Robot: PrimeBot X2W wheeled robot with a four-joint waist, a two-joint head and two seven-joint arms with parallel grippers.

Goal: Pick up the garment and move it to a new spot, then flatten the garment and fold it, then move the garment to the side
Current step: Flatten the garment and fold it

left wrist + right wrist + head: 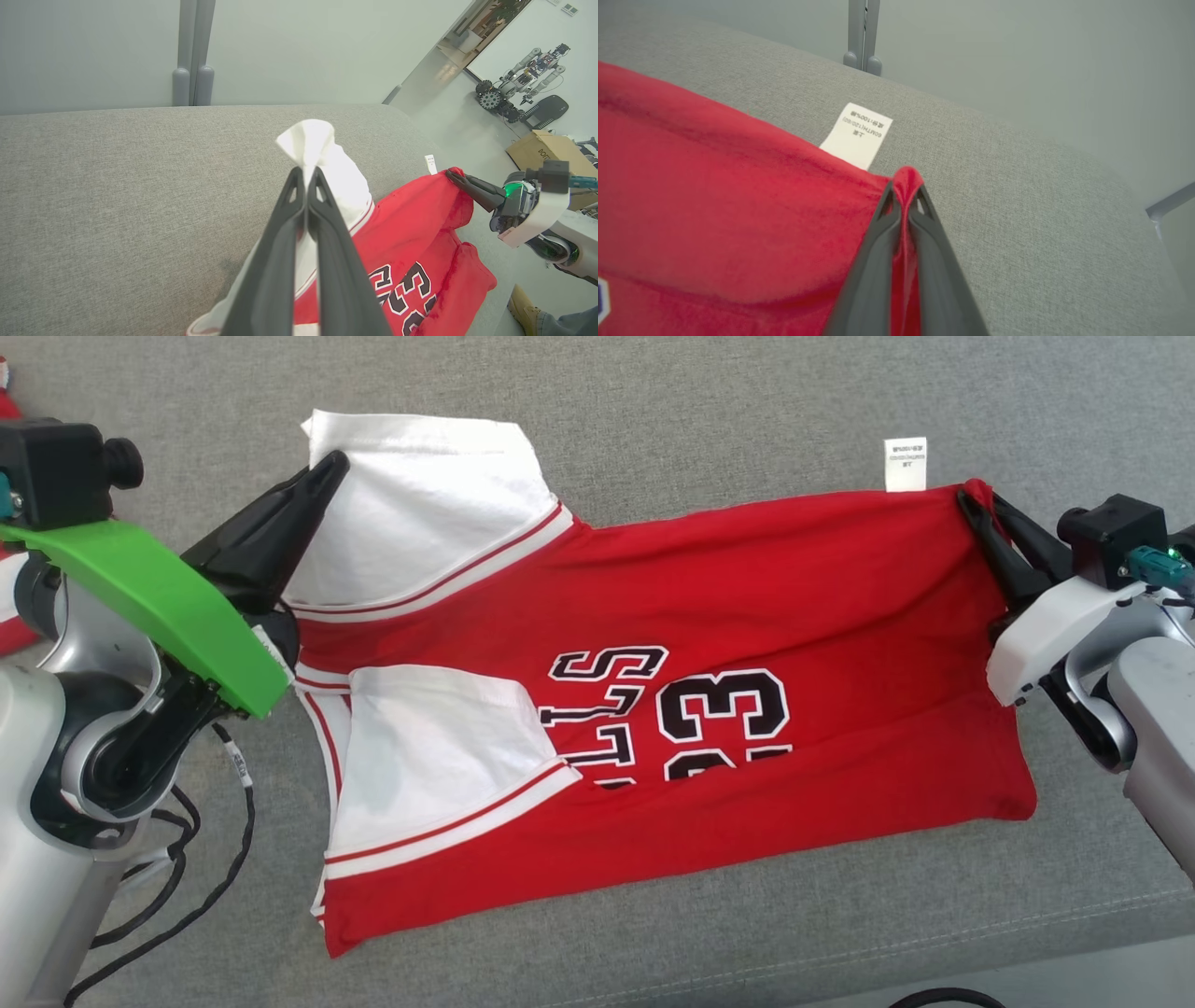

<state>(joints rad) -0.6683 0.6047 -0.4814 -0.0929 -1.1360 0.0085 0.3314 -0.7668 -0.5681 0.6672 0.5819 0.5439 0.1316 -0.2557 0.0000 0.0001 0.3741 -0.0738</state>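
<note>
Item: red-and-white knit basketball jersey (pixel 747 616), black numerals
- Location: flat on grey fabric-covered worktop (pixel 653 411), near edge resting, body looks doubled over; judged mid-fold
- Left hand (pixel 333 462): fingers clamped on white sleeve (pixel 420 513), far-left corner
- Right hand (pixel 966 502): pinched shut on red hem corner, far right
- Corners pulled apart, likely so far edge runs straight for folding
- White care label (pixel 905 463) beyond far edge

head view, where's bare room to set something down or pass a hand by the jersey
Bare cushion runs behind the jersey, between its white sleeve and label, and along its near edge. Crowded at both ends: left pincer and cables on one, right pincer on the other.
</note>
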